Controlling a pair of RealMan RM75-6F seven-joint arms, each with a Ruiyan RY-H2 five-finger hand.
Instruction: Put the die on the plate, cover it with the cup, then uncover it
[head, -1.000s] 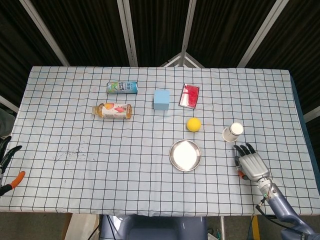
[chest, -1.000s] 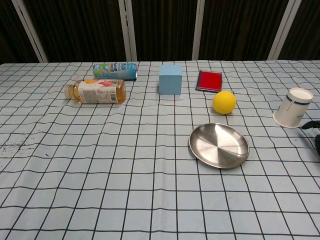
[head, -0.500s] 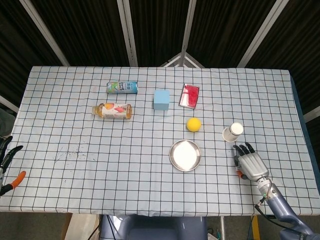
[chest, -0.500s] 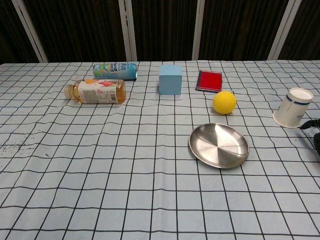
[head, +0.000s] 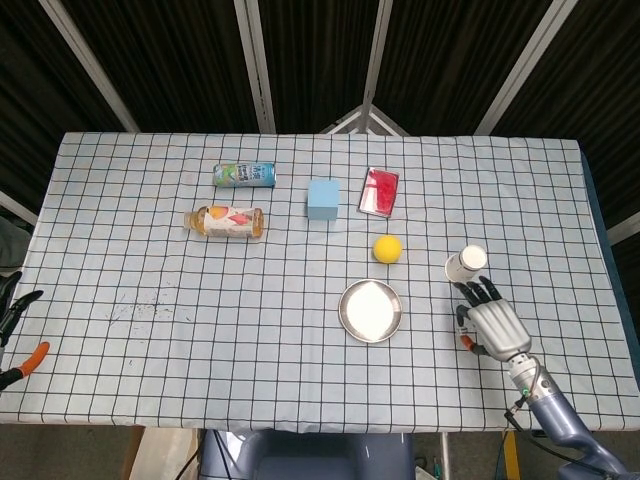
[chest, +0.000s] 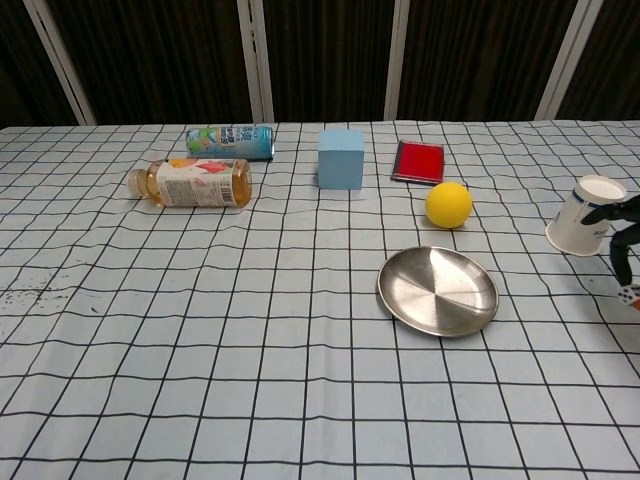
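Right hand (head: 492, 322) hovers low over the desk (head: 150, 330) at its near right corner, dark fingers spread toward the paper cup (head: 466, 264) and their tips just short of it, while a small white die (chest: 627, 294) with black pips appears pinched at the thumb side; the chest view cuts most of the grip off at the frame edge, so the hold is a judgement. Left hand (head: 12, 308) shows only as dark fingers and an orange thumb over the desk's left edge, and whether it is released or clenched cannot be told. The steel plate (head: 371, 310), a shallow round dish with a bright, slick face, lies bare to the left of the right hand, between it and the desk's middle.

The risks from here look plain. A light paper cup so close to the fingertips could be knocked over and rolled away by any forward drift. A small hard cube dropped onto polished metal would likely bounce or skid off the low rim, and the smooth yellow ball (head: 387, 248) just beyond the plate would roll at a touch. The checked cloth is soft and faintly rippled, so the plate may slide on it. Well apart at the far side sit a pale blue block (head: 322, 198), a flat red box (head: 379, 190), a tea bottle (head: 226, 221) lying on its side and a can (head: 244, 175)
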